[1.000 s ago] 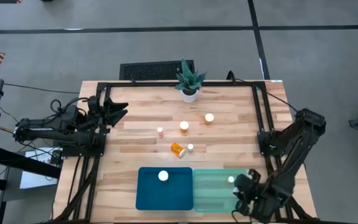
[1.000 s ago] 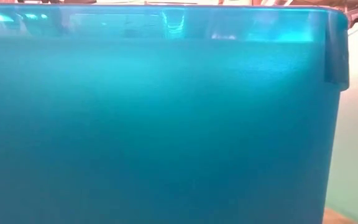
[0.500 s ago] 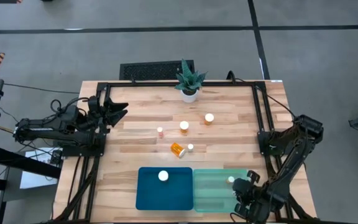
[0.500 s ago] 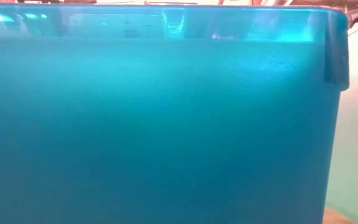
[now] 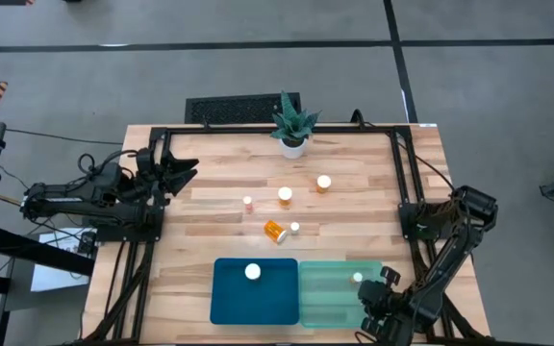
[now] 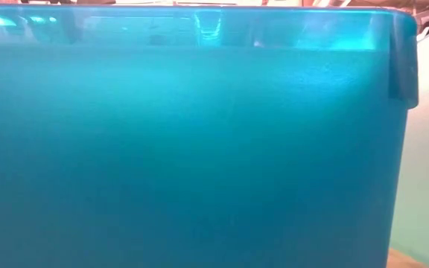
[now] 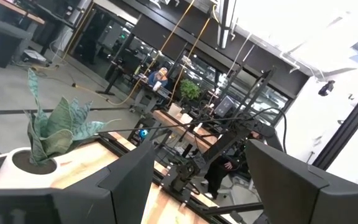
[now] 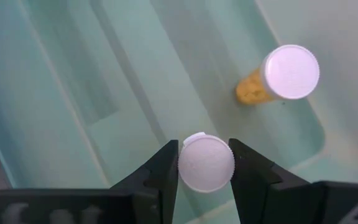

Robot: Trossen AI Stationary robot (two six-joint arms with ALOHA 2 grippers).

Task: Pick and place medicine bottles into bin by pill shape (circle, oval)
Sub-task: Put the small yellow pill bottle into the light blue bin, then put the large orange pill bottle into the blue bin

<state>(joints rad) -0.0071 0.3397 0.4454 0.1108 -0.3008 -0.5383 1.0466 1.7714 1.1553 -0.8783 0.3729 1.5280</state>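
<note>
Several amber medicine bottles with white caps are on the wooden table: three upright ones (image 5: 285, 196), (image 5: 324, 182), (image 5: 248, 203), and one lying on its side (image 5: 275, 231) beside a small one (image 5: 294, 227). One bottle (image 5: 252, 272) stands in the dark blue tray (image 5: 229, 303). Another (image 5: 358, 278) stands in the mint green tray (image 5: 330, 298), also in the right wrist view (image 8: 284, 74). My right gripper (image 5: 371, 306) is over the mint tray's near right corner, shut on a bottle (image 8: 206, 163). My left gripper (image 5: 186, 173) is open and empty at the table's left edge. My right gripper pinches the bottle's round white cap (image 8: 191, 163) between its two fingers, one on each side. The fingers point down from above. The bottle is upright over the mint tray's floor, its body hidden under the cap; whether its base touches the tray I cannot tell.
A white pot with a green spiky plant (image 5: 292, 125) stands at the table's far edge, with a black grille (image 5: 243, 108) behind it. A black frame (image 5: 277, 131) runs around the table. The blue tray's wall (image 6: 185, 149) fills the low view.
My right gripper has gone a little toward the table's near edge over the mint tray, still shut on the bottle. The arm's elbow has sunk lower.
</note>
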